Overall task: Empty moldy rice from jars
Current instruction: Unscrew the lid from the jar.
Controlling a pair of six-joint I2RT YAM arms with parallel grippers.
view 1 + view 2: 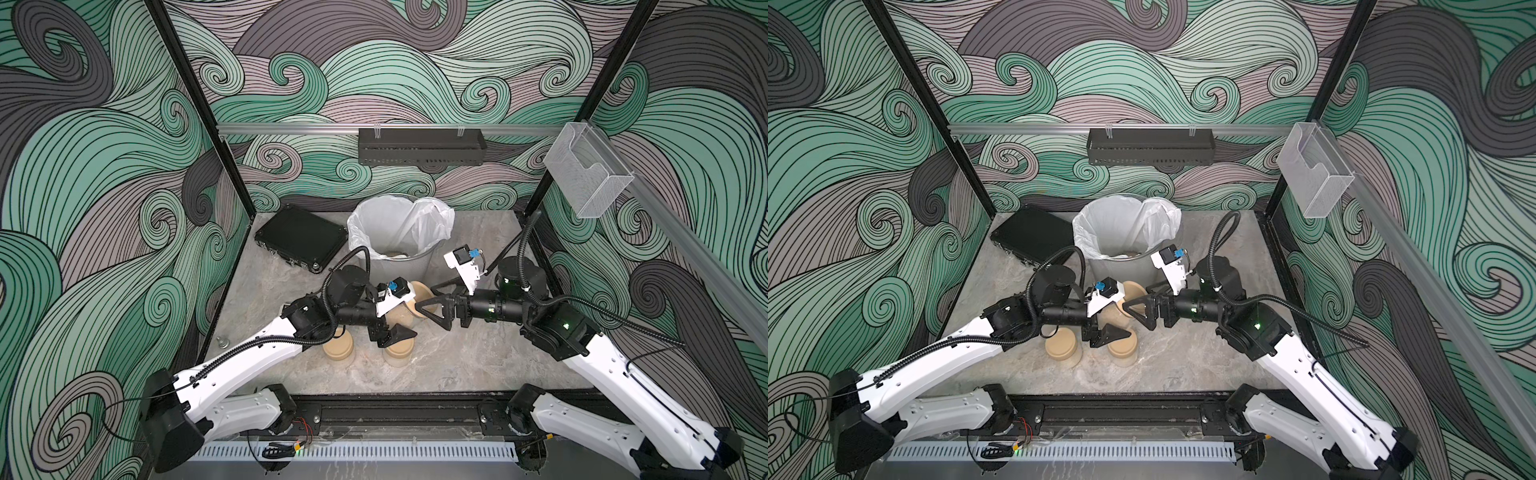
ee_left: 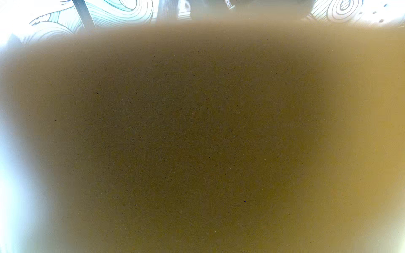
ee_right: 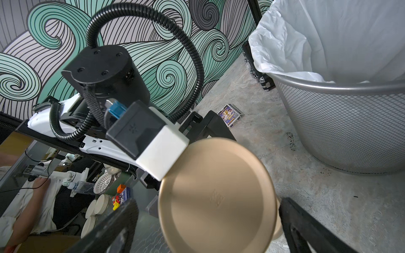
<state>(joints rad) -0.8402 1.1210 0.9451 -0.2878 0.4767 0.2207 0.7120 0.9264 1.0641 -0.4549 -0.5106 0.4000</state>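
My left gripper is shut on a clear jar tipped on its side. Its tan lid faces my right gripper. That gripper is open, with one black finger on each side of the lid and a gap at both sides. Two more lidded jars stand upright near the left arm. A blurred tan surface fills the left wrist view and hides that gripper's fingers. A little pale beige moldy rice lies at the bottom of the lined bin.
The silver mesh wastebasket with its white liner stands just behind both grippers, close to the right one. A black case lies at the back left. A small printed card box sits on the floor near the bin.
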